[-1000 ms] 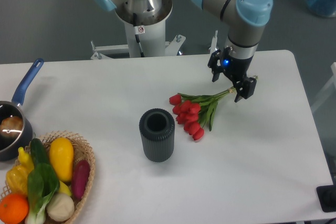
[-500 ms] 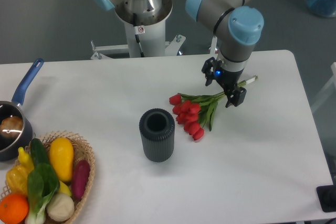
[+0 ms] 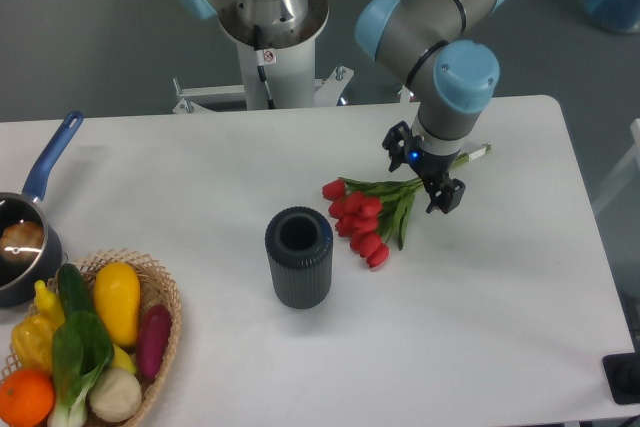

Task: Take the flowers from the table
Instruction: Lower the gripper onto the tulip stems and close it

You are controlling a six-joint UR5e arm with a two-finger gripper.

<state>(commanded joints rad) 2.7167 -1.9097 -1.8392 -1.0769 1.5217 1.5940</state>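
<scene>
The flowers, a bunch of red tulips with green leaves and pale green stems, lie on the white table right of centre, heads toward the left, stems running up to the right. My gripper points down over the stems, one finger on the far side and one finger on the near side. The jaws stand apart, astride the stems. The stem ends stick out to the right of the wrist.
A dark ribbed cylinder vase stands left of the flowers. A wicker basket of vegetables and fruit sits at the front left. A blue-handled pot is at the left edge. The robot base stands behind the table.
My gripper has moved left along the stems, from the stem ends toward the leaves, and has turned a little. The flowers have not moved.
</scene>
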